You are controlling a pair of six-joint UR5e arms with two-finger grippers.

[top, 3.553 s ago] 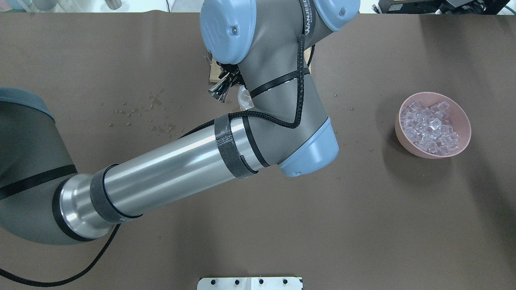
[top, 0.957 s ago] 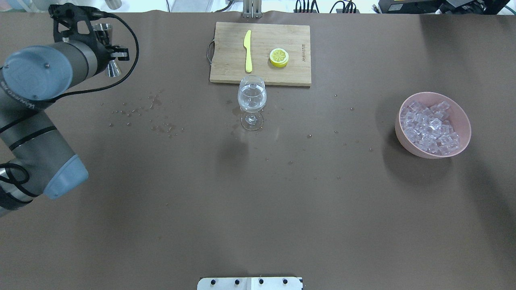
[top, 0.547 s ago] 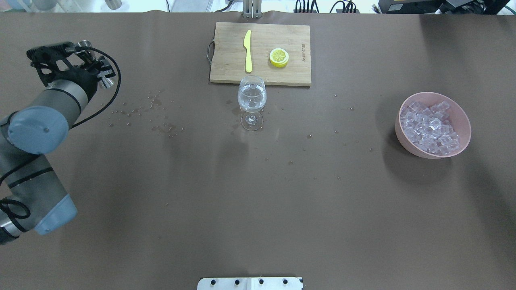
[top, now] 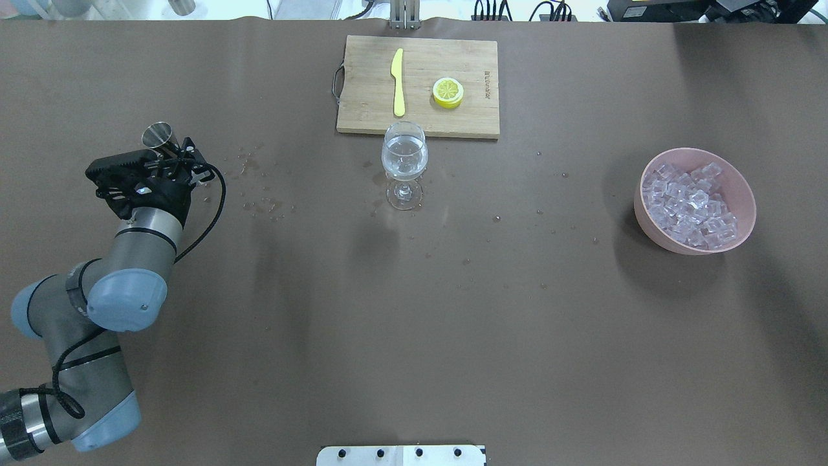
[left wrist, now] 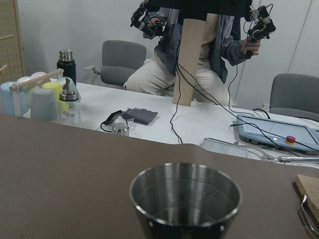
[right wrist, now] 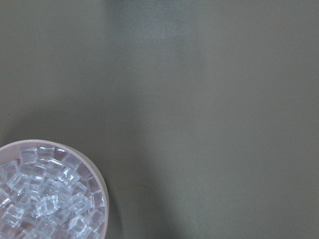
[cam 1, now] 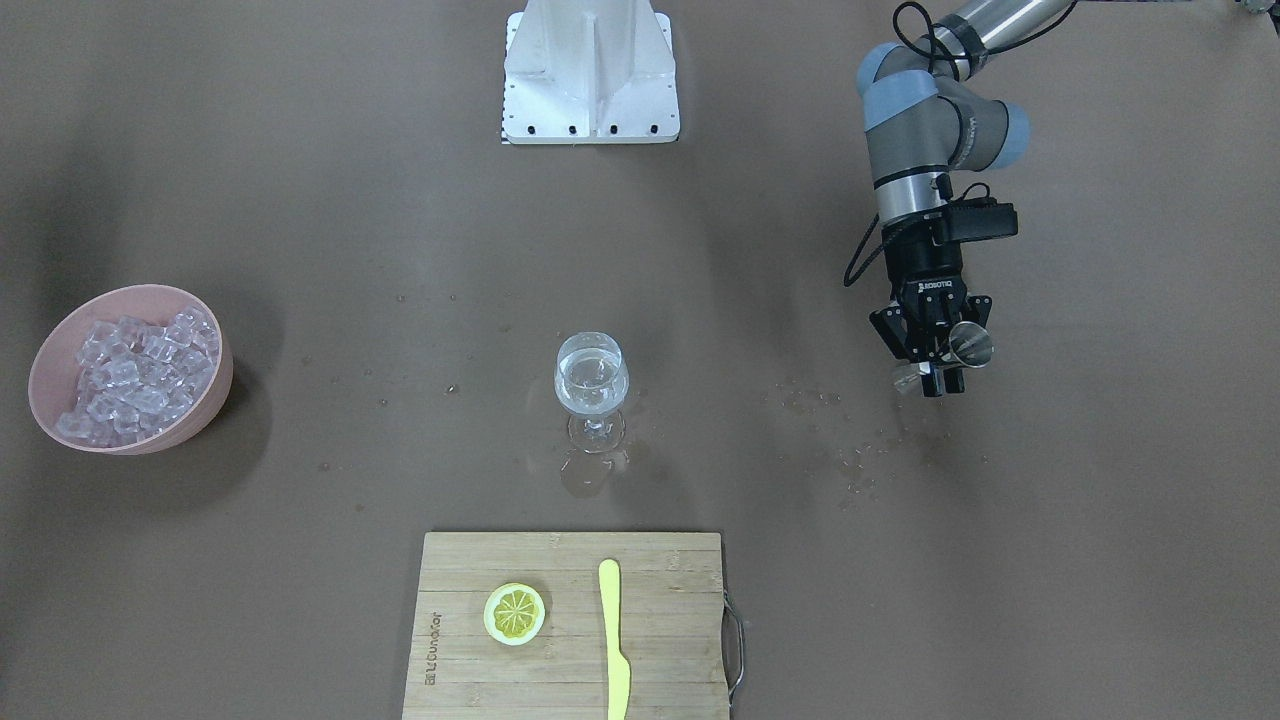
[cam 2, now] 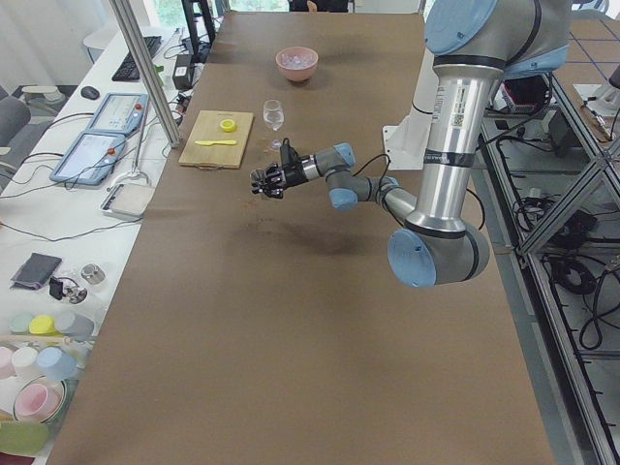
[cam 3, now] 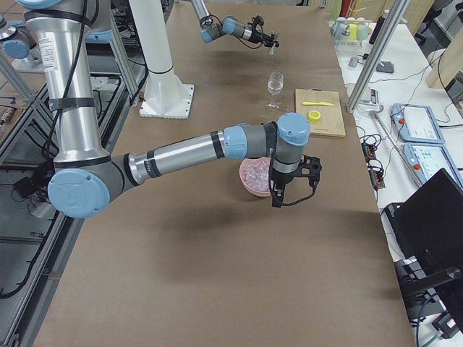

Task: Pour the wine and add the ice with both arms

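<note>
My left hand [cam 1: 935, 365] is clamped on the small steel measuring cup [cam 1: 970, 346], well apart from the clear stemmed wine glass [top: 404, 155] that holds the colourless wine [top: 403, 163]. The ice [top: 691, 206], a heap of small clear cubes, fills the pink bowl [top: 742, 189]. The right hand [cam 3: 275, 196] hangs near it, open. I judge the cubes hard, light and slippery: I'd pinch a top cube across flat faces.

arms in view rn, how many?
2. Left arm, out to the robot's left, holding a jigger. Right arm, near the ice bowl, shows only in the exterior right view. No others seem hidden.
</note>
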